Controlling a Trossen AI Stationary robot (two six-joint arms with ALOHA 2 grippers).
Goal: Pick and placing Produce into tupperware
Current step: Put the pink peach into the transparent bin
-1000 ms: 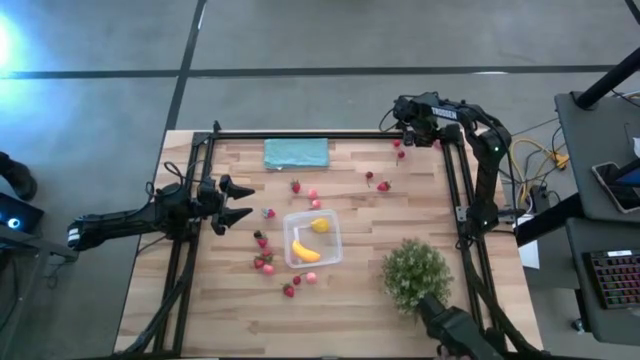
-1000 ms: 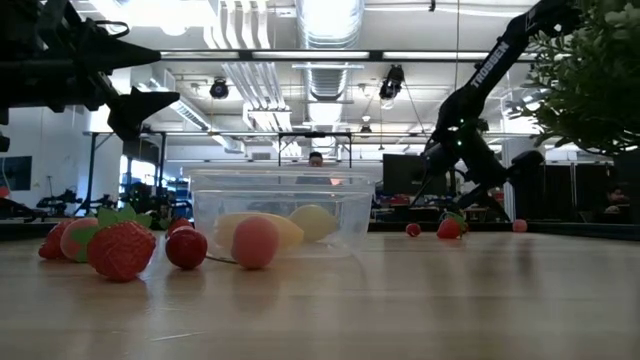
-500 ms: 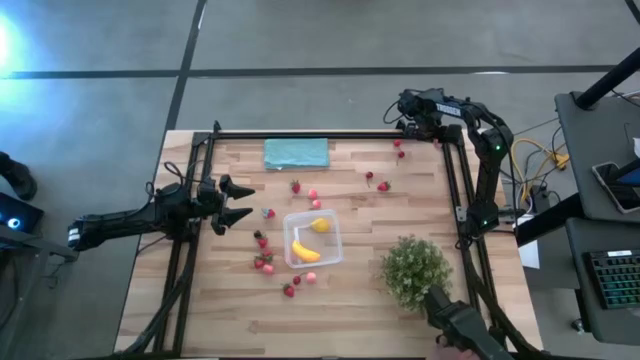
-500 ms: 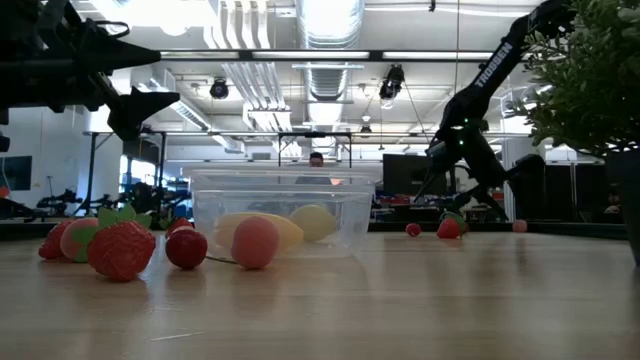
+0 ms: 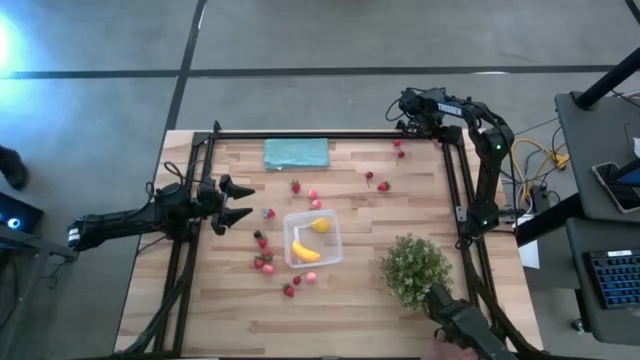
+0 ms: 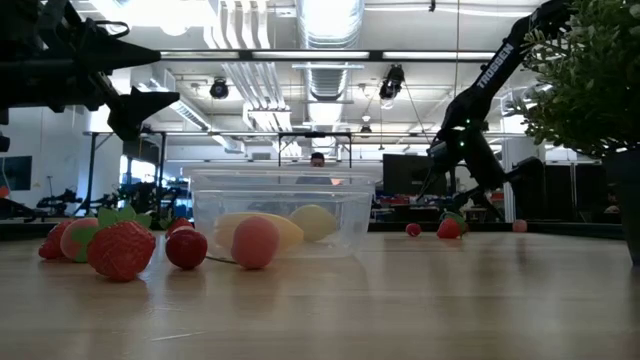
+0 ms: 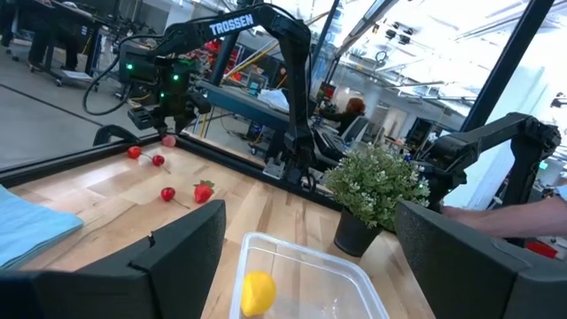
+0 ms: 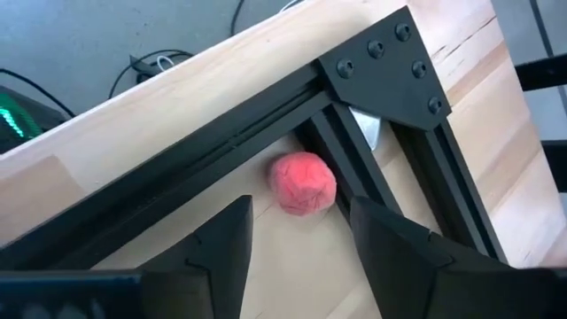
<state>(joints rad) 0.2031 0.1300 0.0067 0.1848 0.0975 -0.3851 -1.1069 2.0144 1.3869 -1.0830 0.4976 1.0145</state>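
Two arms: both above the tabletop (image 5: pixel 360 300).
Right tool (image 8: pixel 297 232): part open over a pink fruit (image 8: pixel 302 182) in the frame's far corner.
Left tool (image 5: pixel 243 200): open, holding nothing, near the tupperware (image 5: pixel 312 238).
Tupperware contents: banana (image 5: pixel 305 251), lemon (image 5: pixel 319 225).

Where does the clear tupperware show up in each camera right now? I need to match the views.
High view: the tupperware sits mid-table, with the banana and the lemon inside.
Low view: centre-left, behind the nearest strawberries.
Left wrist view: bottom centre, between that gripper's fingers.
Right wrist view: not in it.
Shared landmark: the lemon inside, also seen in the low view and the left wrist view.
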